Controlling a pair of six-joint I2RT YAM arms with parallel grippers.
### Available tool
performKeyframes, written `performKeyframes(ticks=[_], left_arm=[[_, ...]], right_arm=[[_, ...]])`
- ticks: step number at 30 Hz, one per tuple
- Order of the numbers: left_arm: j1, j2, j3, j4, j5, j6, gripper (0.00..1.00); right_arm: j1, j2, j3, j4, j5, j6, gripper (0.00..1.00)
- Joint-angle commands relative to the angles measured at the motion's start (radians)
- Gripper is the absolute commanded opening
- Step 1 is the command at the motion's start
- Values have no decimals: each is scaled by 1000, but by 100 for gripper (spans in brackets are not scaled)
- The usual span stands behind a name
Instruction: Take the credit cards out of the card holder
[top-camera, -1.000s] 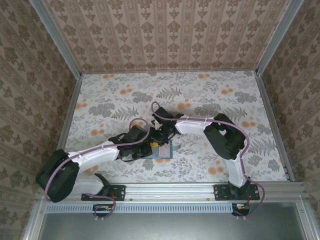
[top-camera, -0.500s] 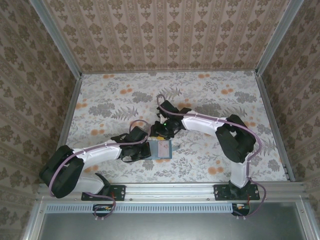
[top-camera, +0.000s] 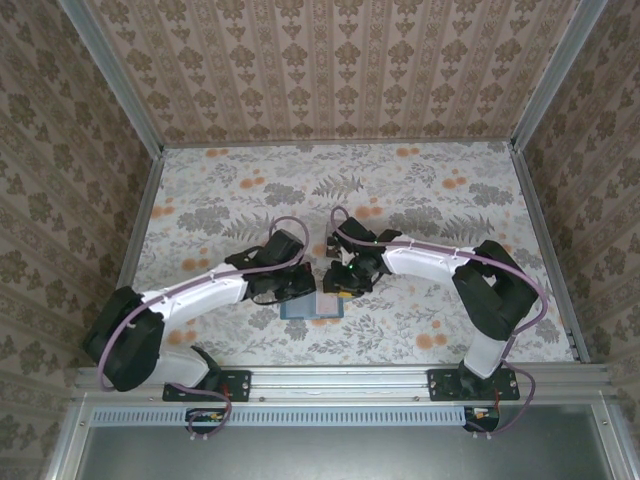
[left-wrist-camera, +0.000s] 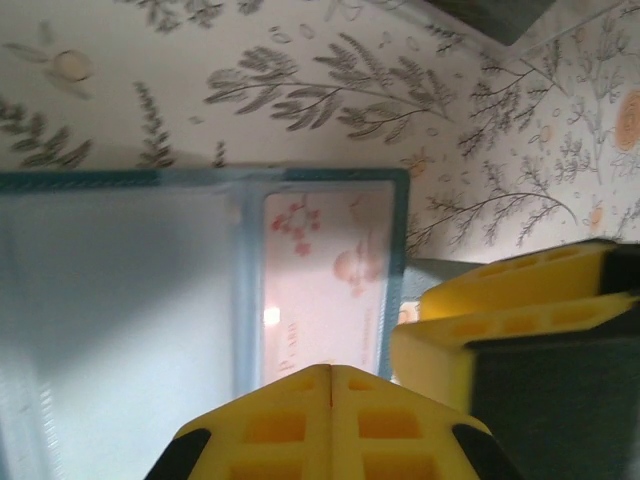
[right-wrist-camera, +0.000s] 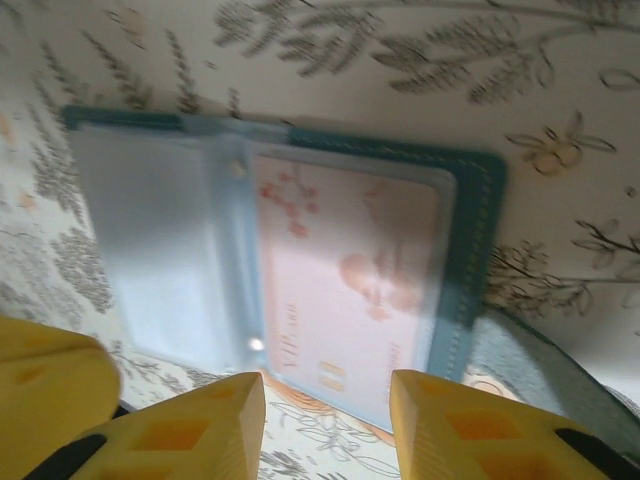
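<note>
My right gripper (right-wrist-camera: 325, 392) backs off, released; left gripper (left-wrist-camera: 331, 372) clenched; card holder (right-wrist-camera: 475, 200) now lies open, credit card (right-wrist-camera: 345, 285) exposed.

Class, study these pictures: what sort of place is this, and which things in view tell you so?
Probably a staged robot test cell, not a home: wallpapered panels set in metal framing, a floral-covered table, and two robot arms bolted to a rail at its near edge.

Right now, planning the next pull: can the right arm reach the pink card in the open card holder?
Probably yes: the right gripper hovers over the pink card, jaws open, nothing between. It seems tucked into the card holder, though.
</note>
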Motion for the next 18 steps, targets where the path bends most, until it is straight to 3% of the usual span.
performKeyframes(ticks=[1, 10, 18], left_arm=[[-4, 73, 40, 37, 54, 16, 0], [3, 183, 44, 101, 73, 15, 0], [14, 185, 2, 129, 82, 5, 0]], right_arm=[[1, -45, -29, -5, 29, 5, 35], [0, -20, -62, 70, -7, 30, 27], [0, 6, -55, 91, -25, 37, 28]])
